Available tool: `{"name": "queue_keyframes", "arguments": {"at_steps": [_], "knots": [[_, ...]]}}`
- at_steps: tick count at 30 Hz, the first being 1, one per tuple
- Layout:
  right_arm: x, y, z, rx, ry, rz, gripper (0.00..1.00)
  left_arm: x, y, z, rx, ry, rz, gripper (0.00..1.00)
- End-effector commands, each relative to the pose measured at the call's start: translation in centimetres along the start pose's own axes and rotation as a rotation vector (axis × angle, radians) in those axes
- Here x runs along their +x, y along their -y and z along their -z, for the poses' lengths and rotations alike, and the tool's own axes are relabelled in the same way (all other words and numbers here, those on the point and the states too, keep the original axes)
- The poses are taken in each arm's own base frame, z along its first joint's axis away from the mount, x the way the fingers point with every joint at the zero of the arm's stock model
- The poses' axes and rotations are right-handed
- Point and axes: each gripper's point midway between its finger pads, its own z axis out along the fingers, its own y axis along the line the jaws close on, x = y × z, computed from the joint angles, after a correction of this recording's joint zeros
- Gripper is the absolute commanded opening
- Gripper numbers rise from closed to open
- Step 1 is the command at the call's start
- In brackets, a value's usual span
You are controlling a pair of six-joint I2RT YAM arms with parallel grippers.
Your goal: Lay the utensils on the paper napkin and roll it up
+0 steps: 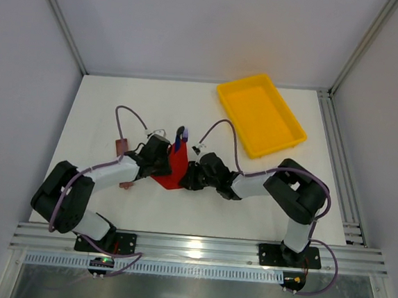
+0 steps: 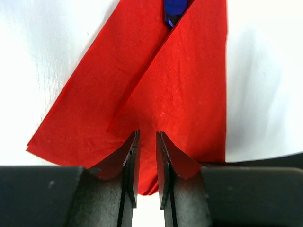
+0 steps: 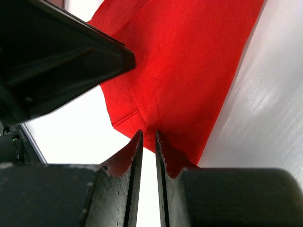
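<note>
The red paper napkin (image 1: 176, 166) lies folded into a narrow wedge between my two grippers. The blue-purple utensil (image 1: 180, 136) pokes out of its far end, and its tip also shows in the left wrist view (image 2: 174, 9) inside the fold. The black utensil pokes out beside it. My left gripper (image 1: 163, 164) sits at the napkin's left near edge, jaws a narrow gap apart over the napkin's near tip (image 2: 147, 133). My right gripper (image 1: 187, 176) is at the right near edge, jaws a narrow gap apart at the napkin (image 3: 189, 61), with bare table showing in the gap (image 3: 149, 132).
A yellow tray (image 1: 289, 115) stands at the back right. A small brownish-red block (image 1: 122, 146) lies under the left arm. The left gripper's dark body (image 3: 61, 56) fills the upper left of the right wrist view, close to the right gripper.
</note>
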Motion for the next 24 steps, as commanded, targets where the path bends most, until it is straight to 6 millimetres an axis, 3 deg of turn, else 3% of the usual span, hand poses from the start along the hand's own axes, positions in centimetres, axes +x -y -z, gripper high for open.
{"name": "queue_keyframes", "arguments": {"at_steps": [1, 9, 18, 24], "knots": [[1.2, 0.0, 0.8, 0.000, -0.020, 0.001, 0.18, -1.2, 1.1, 1.8, 0.047, 0.041, 0.020, 0.24], [1.6, 0.2, 1.5, 0.000, -0.014, -0.012, 0.18, -0.5, 2.2, 1.9, 0.129, 0.032, 0.024, 0.24], [1.4, -0.6, 1.9, -0.027, -0.013, -0.020, 0.18, 1.4, 0.2, 0.1, 0.053, -0.011, 0.017, 0.21], [-0.6, -2.8, 2.7, -0.068, 0.004, -0.018, 0.19, 2.3, -0.8, -0.3, 0.017, -0.031, 0.016, 0.19]]}}
